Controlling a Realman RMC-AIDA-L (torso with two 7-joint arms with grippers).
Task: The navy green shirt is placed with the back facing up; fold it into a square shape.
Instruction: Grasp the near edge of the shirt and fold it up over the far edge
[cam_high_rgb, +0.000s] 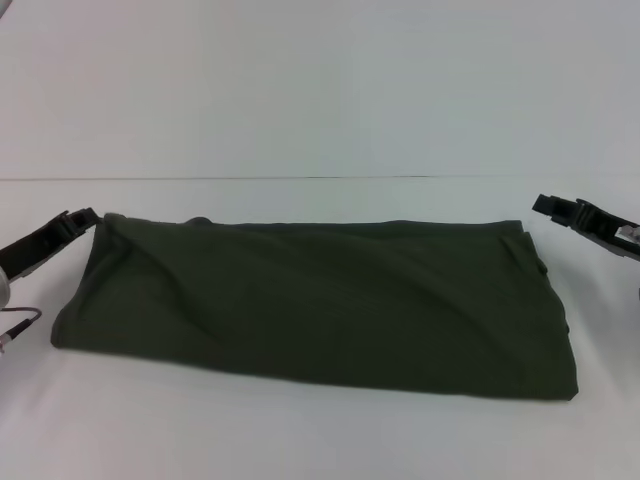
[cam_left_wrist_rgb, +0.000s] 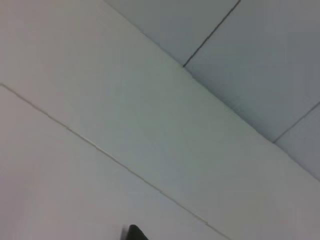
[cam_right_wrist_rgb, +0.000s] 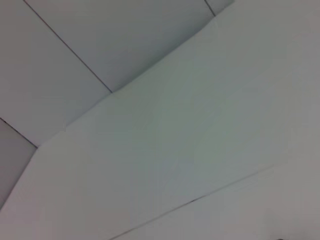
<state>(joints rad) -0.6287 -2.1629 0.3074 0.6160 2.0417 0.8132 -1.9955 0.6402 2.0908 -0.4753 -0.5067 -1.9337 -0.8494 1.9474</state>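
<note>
The dark olive-green cloth shirt (cam_high_rgb: 320, 305) lies folded into a wide band on the white table (cam_high_rgb: 300, 430), between both grippers. The left gripper (cam_high_rgb: 82, 217) sits at its far left corner, the right gripper (cam_high_rgb: 548, 206) just off its far right corner; whether either pinches cloth, I cannot tell

Head camera looks down across the table (cam_high_rgb: 320, 440); both wrist cameras face only white panels.

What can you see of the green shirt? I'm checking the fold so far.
The navy green shirt is dark olive cloth, plain on the side that shows, folded into a long band lying flat across the white table, softly wrinkled. Layered edges show at its right end. The left gripper is at its far left corner; the right gripper hangs just off its far right corner.
</note>
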